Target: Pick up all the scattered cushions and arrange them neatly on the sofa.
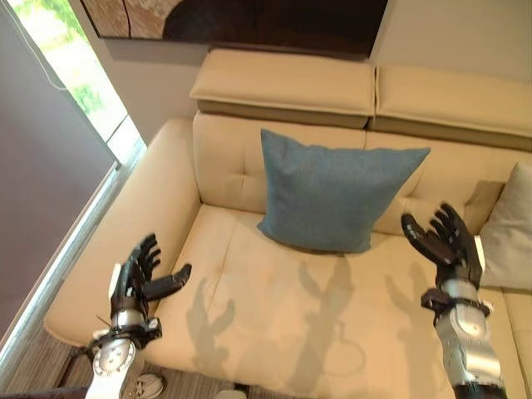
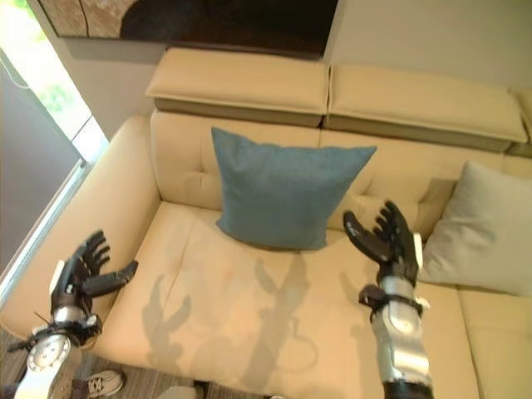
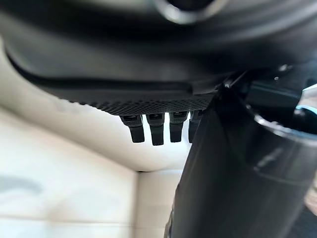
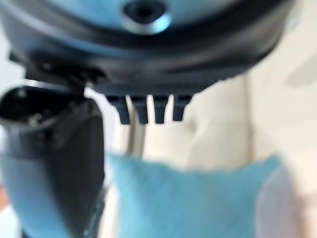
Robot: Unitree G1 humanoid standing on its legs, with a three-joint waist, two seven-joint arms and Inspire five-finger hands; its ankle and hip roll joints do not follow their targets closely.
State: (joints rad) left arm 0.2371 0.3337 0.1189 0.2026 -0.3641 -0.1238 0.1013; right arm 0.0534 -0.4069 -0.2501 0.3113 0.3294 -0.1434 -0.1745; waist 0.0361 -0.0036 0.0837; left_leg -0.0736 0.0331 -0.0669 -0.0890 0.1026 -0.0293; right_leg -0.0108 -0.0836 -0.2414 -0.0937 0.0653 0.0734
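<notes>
Two cushions [image 1: 335,193] [image 2: 486,233] on sofa [image 1: 249,307], painting [image 1: 241,21] above

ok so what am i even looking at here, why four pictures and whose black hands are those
They belong to a humanoid robot tidying cushions. The two wide pictures come from a stereo camera on its head, looking down at a cream sofa. The two close, dark pictures come from cameras on its wrists, looking along each hand.

The left hand hovers by the sofa's armrest, the right hand over the seat. Both have fingers spread and hold nothing.

On the sofa, a blue cushion stands upright against the backrest, and a pale grey cushion leans further to the right. The right wrist picture faces the blue cushion.

A shoe shows on the floor in front.
</notes>
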